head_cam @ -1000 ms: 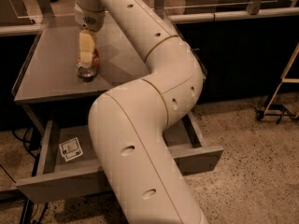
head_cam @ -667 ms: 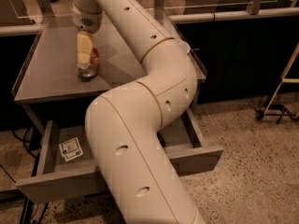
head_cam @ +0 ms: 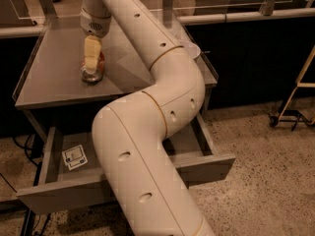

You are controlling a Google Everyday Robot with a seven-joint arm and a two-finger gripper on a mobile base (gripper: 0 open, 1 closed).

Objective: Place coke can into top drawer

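Observation:
The coke can (head_cam: 98, 66), red-orange with a silver end, lies on its side on the grey table top (head_cam: 54, 77) at its middle left. My gripper (head_cam: 92, 58) comes down from above and sits right on the can, covering most of its front. The top drawer (head_cam: 59, 194) is pulled open below the table top. A small white square tag (head_cam: 74, 157) lies inside it at the left. My white arm (head_cam: 147, 146) crosses in front of the drawer and hides its middle and its handle.
A white round bowl (head_cam: 191, 48) sits at the table's right side, partly behind my arm. A metal stand (head_cam: 295, 102) is on the speckled floor at the right. Dark cables (head_cam: 19, 144) hang at the left of the table. A rail (head_cam: 246, 16) runs behind.
The arm's elbow has shifted slightly. The gripper has stayed on the can, and the can has not moved on the table top.

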